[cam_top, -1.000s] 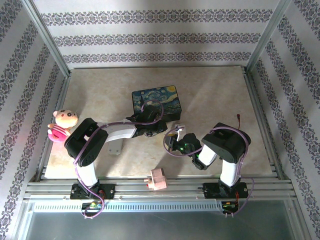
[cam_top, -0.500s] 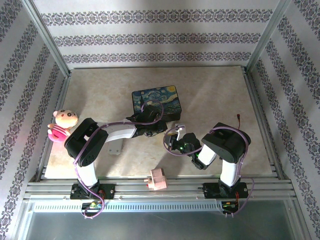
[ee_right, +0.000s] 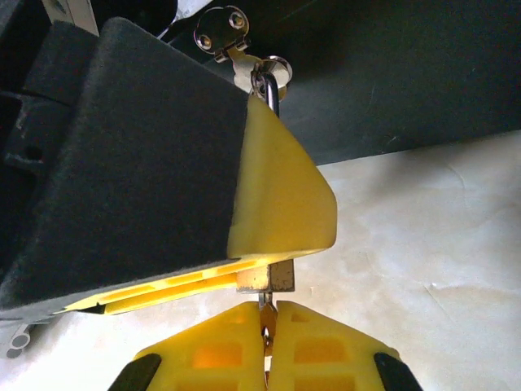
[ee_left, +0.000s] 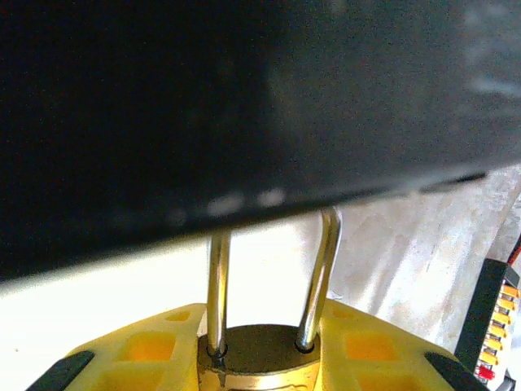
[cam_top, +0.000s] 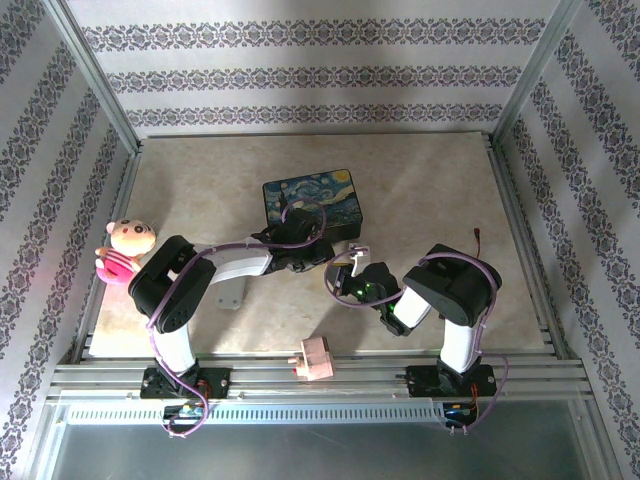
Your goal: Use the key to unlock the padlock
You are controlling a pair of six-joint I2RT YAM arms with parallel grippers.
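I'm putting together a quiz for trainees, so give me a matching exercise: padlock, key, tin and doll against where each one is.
1 padlock
2 key
3 tin
4 doll

A pinched by the right gripper
B at the table's left edge
C clamped by the left gripper
D mid-table, just beyond both grippers

Pairs: 1-C, 2-A, 3-D, 4-B.

Three walls (cam_top: 320, 75) papered white with grey floral stripes. Beige marbled worktop (cam_top: 430, 190), evenly lit. Aluminium posts (cam_top: 93, 75) at upper corners, slotted rails (cam_top: 380, 377) along the frame's lower edge.
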